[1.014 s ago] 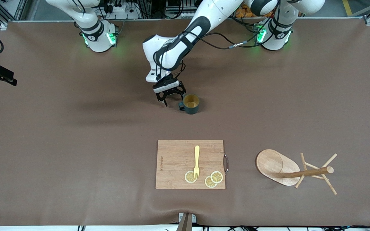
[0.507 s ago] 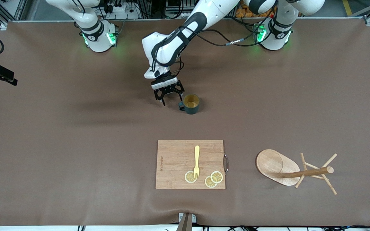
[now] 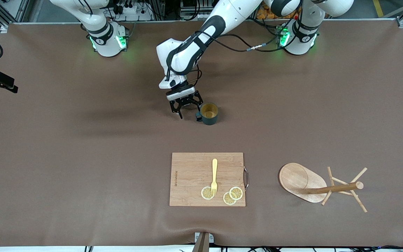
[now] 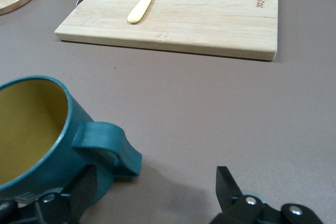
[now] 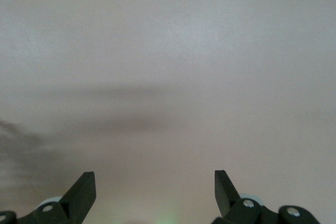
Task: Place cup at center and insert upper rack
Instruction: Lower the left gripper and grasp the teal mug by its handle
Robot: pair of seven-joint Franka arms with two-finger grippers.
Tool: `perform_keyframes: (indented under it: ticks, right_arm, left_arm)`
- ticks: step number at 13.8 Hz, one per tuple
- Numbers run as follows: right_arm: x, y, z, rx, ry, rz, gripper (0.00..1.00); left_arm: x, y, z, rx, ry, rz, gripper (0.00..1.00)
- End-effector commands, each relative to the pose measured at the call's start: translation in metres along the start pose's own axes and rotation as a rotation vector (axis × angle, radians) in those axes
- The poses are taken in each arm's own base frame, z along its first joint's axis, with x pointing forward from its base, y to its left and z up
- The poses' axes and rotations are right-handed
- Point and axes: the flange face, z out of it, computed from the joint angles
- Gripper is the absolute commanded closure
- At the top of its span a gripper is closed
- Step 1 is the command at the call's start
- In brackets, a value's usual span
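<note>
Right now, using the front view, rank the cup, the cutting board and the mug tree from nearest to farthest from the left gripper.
1. The cup, right beside the open left gripper.
2. The cutting board, nearer the front camera than the cup.
3. The mug tree, standing upright toward the left arm's end of the table.

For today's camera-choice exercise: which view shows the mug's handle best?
The left wrist view: the mug fills the foreground, its handle plain between the open left gripper fingers. The front view shows it tiny beside that gripper; the right wrist view shows only bare table.
</note>
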Motion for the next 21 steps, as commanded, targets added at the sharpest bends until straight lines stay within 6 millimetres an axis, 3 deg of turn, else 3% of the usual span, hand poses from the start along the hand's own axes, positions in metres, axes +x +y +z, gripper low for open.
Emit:
perform_keyframes:
  ticks: [1,18,19,20,21]
  right_arm:
    - [-0.002,0.0,-0.001,-0.004,-0.003,-0.001,0.0]
    - [-0.001,0.003,0.001,-0.002,-0.003,0.005,0.0]
    - [-0.001,0.003,0.001,-0.002,-0.003,0.005,0.0]
    - [-0.001,0.003,0.001,-0.002,-0.003,0.005,0.0]
    - [-0.001,0.004,0.003,0.0,-0.007,0.006,0.0]
  left_arm:
    - [-0.002,0.002,0.008,0.004,0.05,0.001,0.0]
    - [0.016,-0.003,0.026,0.017,0.115,-0.021,0.0]
    - [0.015,-0.004,0.029,0.02,0.114,-0.02,0.13]
    - [0.015,-0.005,0.031,0.023,0.115,-0.025,0.4]
    - [0.015,-0.004,0.03,0.021,0.113,-0.028,0.6]
